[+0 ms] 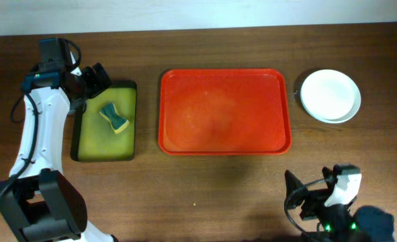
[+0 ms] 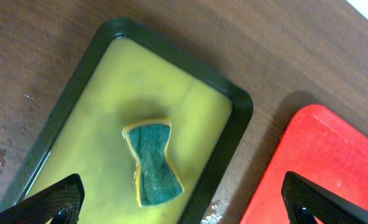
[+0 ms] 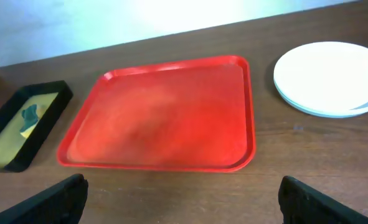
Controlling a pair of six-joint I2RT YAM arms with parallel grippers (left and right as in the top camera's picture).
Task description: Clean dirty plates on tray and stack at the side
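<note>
The red tray (image 1: 225, 111) lies bare in the middle of the table and also shows in the right wrist view (image 3: 162, 115). The plates (image 1: 330, 95) sit stacked to its right, a white one on top, also seen in the right wrist view (image 3: 330, 78). My left gripper (image 1: 93, 79) is open and empty above the far end of the dark green tray (image 1: 105, 122); in the left wrist view its fingers (image 2: 184, 202) straddle the sponge (image 2: 152, 162). My right gripper (image 1: 305, 195) is open and empty near the front edge, in front of the red tray (image 3: 180, 199).
A yellow-and-green sponge (image 1: 114, 117) lies in the dark green tray on a yellowish liner. Water drops and white specks dot the wood beside that tray (image 2: 212, 211). The right arm's base (image 1: 346, 208) sits at the front right.
</note>
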